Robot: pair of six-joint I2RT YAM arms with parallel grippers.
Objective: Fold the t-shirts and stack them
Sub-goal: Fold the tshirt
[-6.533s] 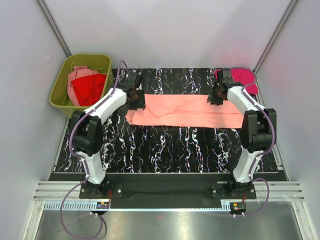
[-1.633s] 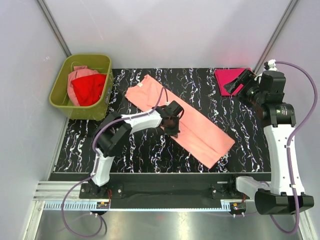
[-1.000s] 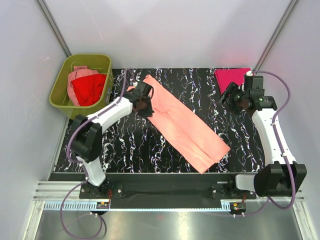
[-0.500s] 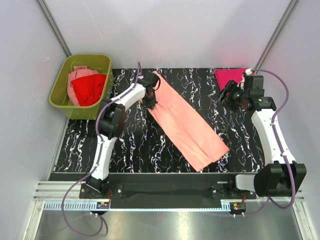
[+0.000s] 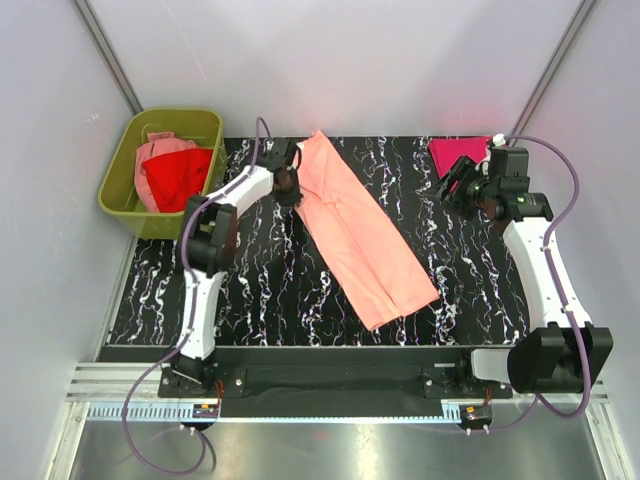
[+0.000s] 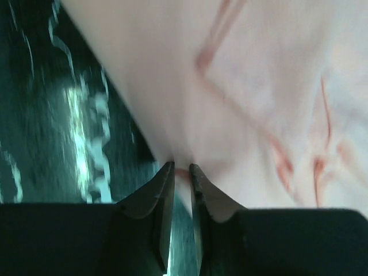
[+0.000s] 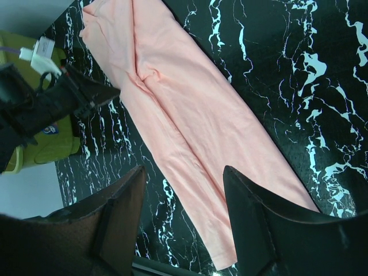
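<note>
A salmon-peach t-shirt (image 5: 360,235), folded into a long strip, lies diagonally on the black marbled table, from the far middle to the near right. My left gripper (image 5: 287,187) is slightly open at the strip's far left edge; the left wrist view shows the fingertips (image 6: 181,170) just apart at the cloth (image 6: 247,86). My right gripper (image 5: 455,185) is open and empty, raised above the table to the right of the strip, which shows below it in the right wrist view (image 7: 190,121). A folded magenta-pink t-shirt (image 5: 455,152) lies at the far right.
An olive-green bin (image 5: 135,200) at the far left holds a red t-shirt (image 5: 178,176) and a dusty pink one (image 5: 155,150). The table's raised front rail (image 5: 330,352) runs along the near edge. Grey walls enclose three sides.
The left gripper has dragged the strip's far end toward the back; the strip has swung steeper and its near end has moved left. The right gripper has stayed raised at the right.
</note>
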